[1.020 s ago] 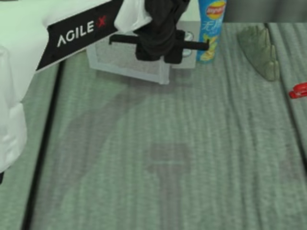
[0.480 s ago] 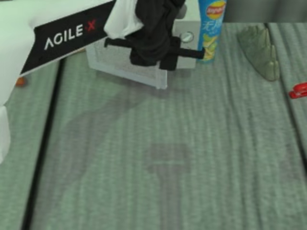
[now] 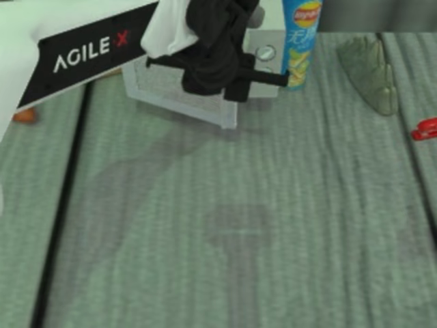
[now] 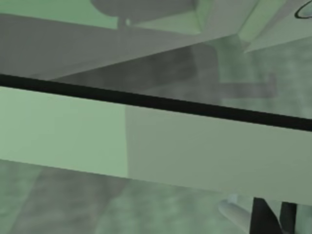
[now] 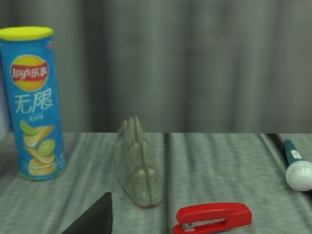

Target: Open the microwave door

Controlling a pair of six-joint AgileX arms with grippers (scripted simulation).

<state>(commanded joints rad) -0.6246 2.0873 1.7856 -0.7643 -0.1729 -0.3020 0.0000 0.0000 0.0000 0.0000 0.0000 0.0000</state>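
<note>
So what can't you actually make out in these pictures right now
- Left gripper, top view: its own wrist hides the fingers, so their grip cannot be judged.
- Microwave door, top view: the arm covers its upper part; any handle is hidden.
- Microwave, top view: mostly behind arm and frame edge.
- Left wrist view: mostly the door panel close up, only the gripper's fingertips showing.
- Right gripper: mostly out of view.

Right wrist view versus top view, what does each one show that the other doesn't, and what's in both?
Only the right wrist view shows a white-headed, teal-handled tool lying at the table's edge.

Only the top view shows the microwave, its microwave door swung partly out, the left arm reaching over it with the left gripper at the door, and a small orange object at the left.

Both show the blue chip can standing upright, the grey-green ridged object and the red stapler.
</note>
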